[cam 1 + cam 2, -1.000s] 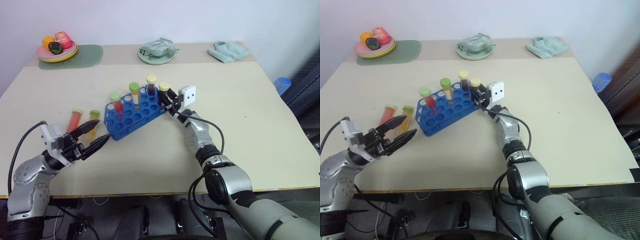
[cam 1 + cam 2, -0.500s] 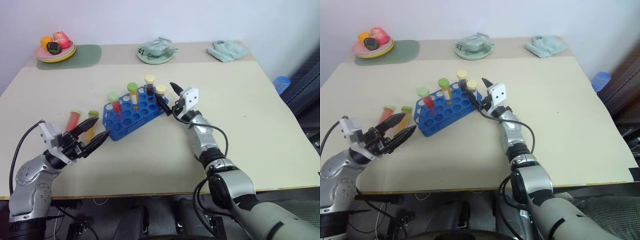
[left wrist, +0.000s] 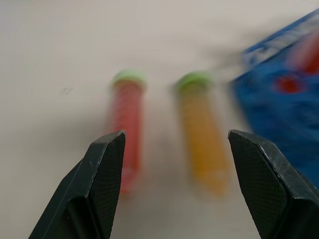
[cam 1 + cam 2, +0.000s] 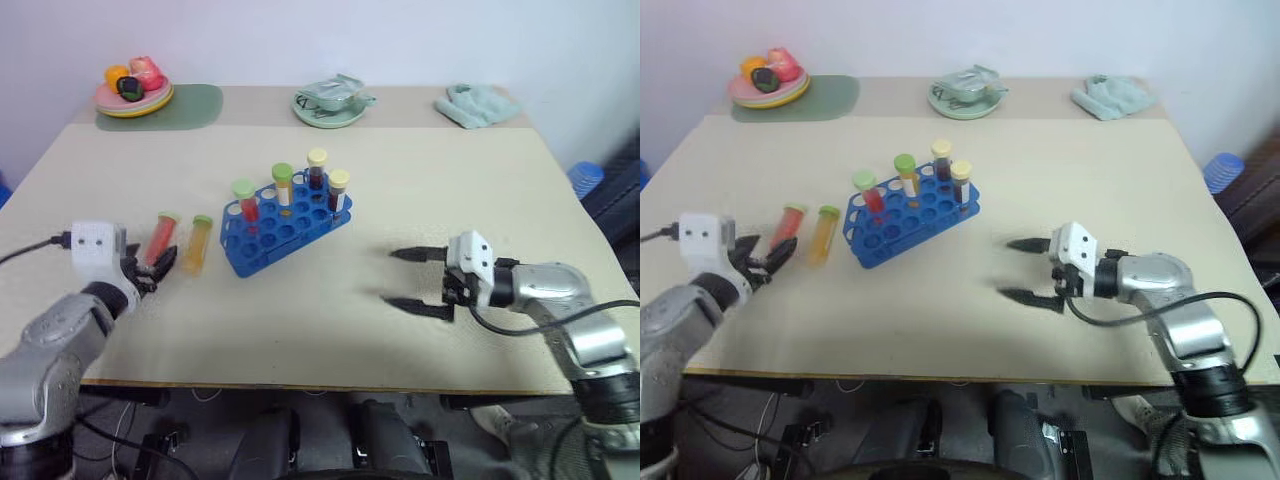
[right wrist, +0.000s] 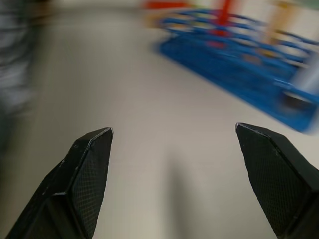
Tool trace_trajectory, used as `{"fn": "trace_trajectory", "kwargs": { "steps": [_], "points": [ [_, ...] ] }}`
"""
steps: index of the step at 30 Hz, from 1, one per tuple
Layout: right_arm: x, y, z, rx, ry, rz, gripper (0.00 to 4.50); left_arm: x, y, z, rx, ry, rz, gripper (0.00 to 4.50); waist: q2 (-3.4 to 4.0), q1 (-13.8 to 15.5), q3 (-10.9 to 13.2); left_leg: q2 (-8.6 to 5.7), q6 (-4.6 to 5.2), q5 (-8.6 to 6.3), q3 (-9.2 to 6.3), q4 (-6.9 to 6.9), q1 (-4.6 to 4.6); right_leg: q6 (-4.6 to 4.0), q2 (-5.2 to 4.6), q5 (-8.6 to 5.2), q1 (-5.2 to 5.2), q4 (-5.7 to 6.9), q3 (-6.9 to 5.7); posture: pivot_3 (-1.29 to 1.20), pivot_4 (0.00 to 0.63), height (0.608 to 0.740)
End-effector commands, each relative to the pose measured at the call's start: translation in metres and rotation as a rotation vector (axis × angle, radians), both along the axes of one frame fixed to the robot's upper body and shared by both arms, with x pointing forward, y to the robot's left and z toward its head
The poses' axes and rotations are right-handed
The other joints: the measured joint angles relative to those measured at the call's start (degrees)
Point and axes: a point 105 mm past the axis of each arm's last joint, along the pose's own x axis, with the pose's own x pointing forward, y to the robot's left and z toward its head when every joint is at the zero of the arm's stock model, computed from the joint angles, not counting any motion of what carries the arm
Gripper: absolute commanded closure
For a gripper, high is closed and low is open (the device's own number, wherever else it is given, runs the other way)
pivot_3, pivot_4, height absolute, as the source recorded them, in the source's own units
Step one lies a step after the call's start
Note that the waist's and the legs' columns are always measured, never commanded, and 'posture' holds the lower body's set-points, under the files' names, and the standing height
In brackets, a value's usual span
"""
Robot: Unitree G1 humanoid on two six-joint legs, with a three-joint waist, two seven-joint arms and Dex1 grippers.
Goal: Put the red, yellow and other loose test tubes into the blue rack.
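Left pincer (image 3: 169, 189) spread at six o'clock of red tube (image 3: 127, 124), fingertips perhaps partly hidden, right pincer (image 4: 410, 280) released, blue rack (image 4: 285, 225) blurred.

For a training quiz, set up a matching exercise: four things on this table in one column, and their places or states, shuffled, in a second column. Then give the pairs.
Things
1. Red-liquid clear plastic tube with green cap
2. Bright blue plastic rack with round holes
3. Right hand
4. Crumpled pale green cloth

Places or states
A. At the table's far right corner
B. Lying flat on the table, outside the rack
C. Open and holding nothing, above the table
D. Holding four upright tubes

Pairs: 1-B, 2-D, 3-C, 4-A
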Motion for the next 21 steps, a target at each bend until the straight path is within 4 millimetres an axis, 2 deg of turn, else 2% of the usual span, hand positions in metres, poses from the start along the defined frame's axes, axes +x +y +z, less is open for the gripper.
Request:
{"fn": "trace_trajectory", "kwargs": {
  "steps": [1,5,8,18,21],
  "points": [
    [-0.006,0.015,0.037,0.066,-0.059,0.081,0.49,0.011,-0.007,0.009,-0.031,0.136,0.0,1.14,-0.1,-0.1,0.0,0.0,0.0,0.0,0.0,0.01,0.02,0.0,0.01,0.0,0.03,0.02,0.0,0.0,0.15,0.74],
    [0.002,0.02,0.05,0.05,-0.083,0.072,0.49,0.022,-0.018,0.012,0.001,0.281,-0.037,1.14,-0.15,0.3,0.0,-0.01,-0.05,0.02,0.0,-0.03,-0.03,0.01,0.03,0.0,-0.08,0.0,-0.02,0.0,0.15,0.74],
    [0.007,0.02,0.053,0.024,-0.063,0.045,0.49,0.029,-0.014,0.005,0.01,0.38,0.002,1.14,-0.16,0.4,0.1,-0.01,-0.44,0.24,0.01,-0.05,-0.12,0.0,0.03,0.0,-0.13,-0.08,-0.02,0.0,0.15,0.74],
    [0.017,0.021,0.062,-0.059,-0.055,-0.045,0.49,0.057,-0.018,-0.009,-0.031,0.524,0.106,1.14,-0.23,1.0,0.1,-0.02,-0.46,0.25,0.0,-0.03,-0.2,0.0,0.0,0.0,-0.17,-0.12,-0.01,0.0,0.15,0.74],
    [0.019,0.028,0.07,-0.022,-0.058,-0.042,0.49,0.062,-0.02,-0.008,-0.034,0.537,0.123,1.14,-0.23,1.1,0.1,-0.03,-0.48,0.26,0.01,-0.02,-0.31,0.0,0.0,0.0,-0.3,-0.11,-0.01,0.0,0.15,0.74]
  ]
}}
